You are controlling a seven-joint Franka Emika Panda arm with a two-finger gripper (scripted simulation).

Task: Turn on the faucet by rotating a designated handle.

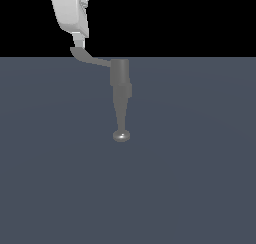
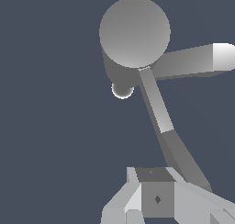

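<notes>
The grey faucet point(image 1: 120, 73) stands mid-scene, its spout tapering toward the camera to a shiny rounded tip point(image 1: 121, 136). The thin flat handle point(image 1: 90, 59) sticks out to the exterior view's left, with an upturned end. My white gripper point(image 1: 78, 42) hangs right above that end, fingertips at or touching it. In the wrist view the faucet's round top point(image 2: 134, 32) is far from my gripper point(image 2: 157, 191). The handle point(image 2: 158, 110) runs from it to just beside my fingers. The fingers show no gap and hold nothing.
The faucet sits on a flat blue-grey floor point(image 1: 200, 178). In the wrist view a thicker grey bar with a pale end point(image 2: 193, 62) juts from the faucet body, and a small shiny ball point(image 2: 122, 91) peeks from under it.
</notes>
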